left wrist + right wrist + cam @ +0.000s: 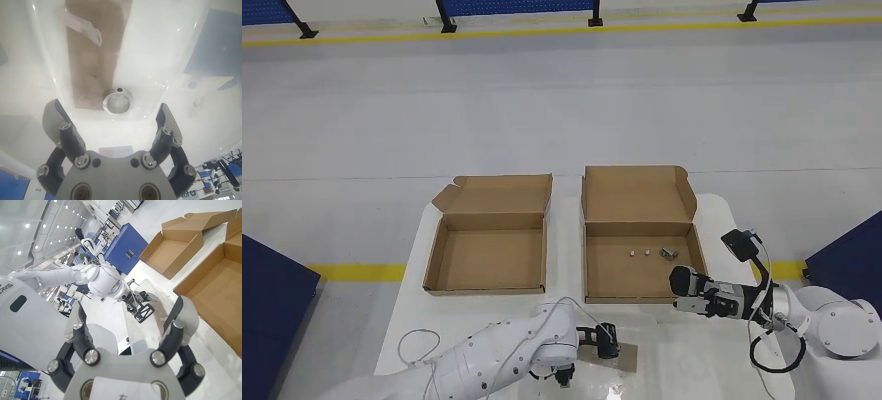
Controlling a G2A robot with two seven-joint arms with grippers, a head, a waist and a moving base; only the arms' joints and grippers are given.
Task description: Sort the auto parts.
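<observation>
**At the near table edge: left gripper [109, 103] held open over a metal collar [117, 103]**

In the left wrist view the silver collar is seen lying flat in a clear plastic tray [160, 56]. Its bore faces up and a small dark hole is visible in its side wall. The collar is set at the corner of a brown cardboard strip [90, 62] and touches the strip's edge. Whether the strip lies inside or beneath the tray cannot be told. The left gripper's fingers are spread wide, one to each side of the collar and apart from it, and nothing is held. A pale plastic clip [88, 32] is noted farther along the strip.

In the top view two open cardboard boxes are seen side by side on the white table [564, 262], beyond the tray. Three small parts [647, 253] are recorded in a row in the right box [637, 282], towards its back wall. The left box [487, 262] is well apart from both grippers. The right gripper [130, 304] is positioned at the right box's front wall with its fingers spread and nothing between them.
</observation>
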